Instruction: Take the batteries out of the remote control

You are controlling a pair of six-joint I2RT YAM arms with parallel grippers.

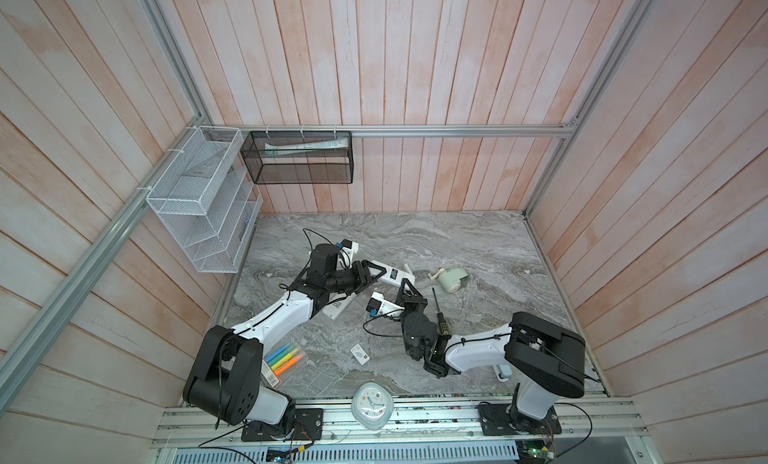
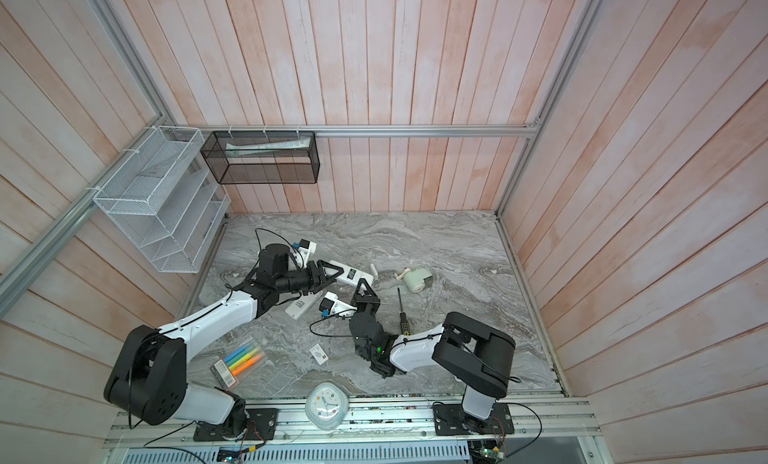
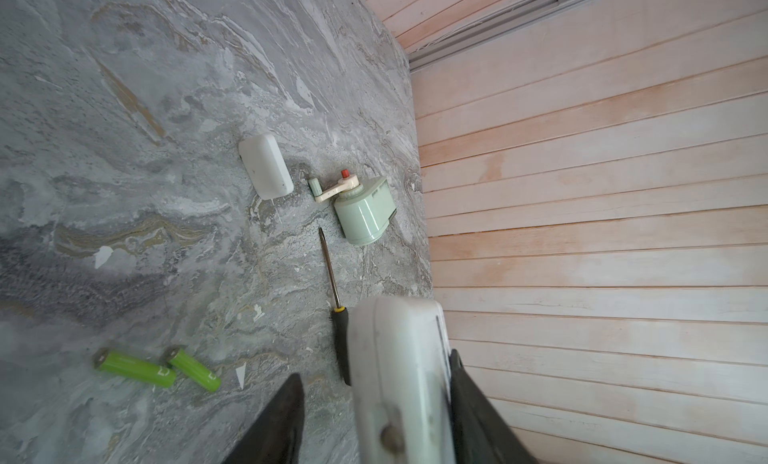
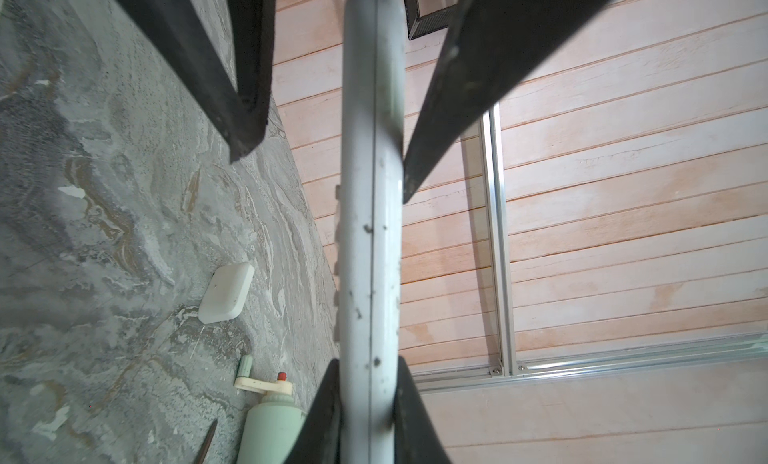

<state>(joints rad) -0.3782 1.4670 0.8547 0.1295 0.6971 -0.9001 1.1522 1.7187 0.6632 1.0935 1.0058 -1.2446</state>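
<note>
Above the grey marbled worktop (image 3: 124, 216), right end effector (image 4: 368, 372) is clamped on the smooth white plastic remote control (image 4: 370, 233); left end effector (image 3: 376, 368) straddles it farther along, jaws apart, one black finger (image 3: 469, 399) against its side. Two lime green cyl. batteries (image 3: 133, 366) lie loose on the worktop, just beside each other, w/ metal end caps.
</note>
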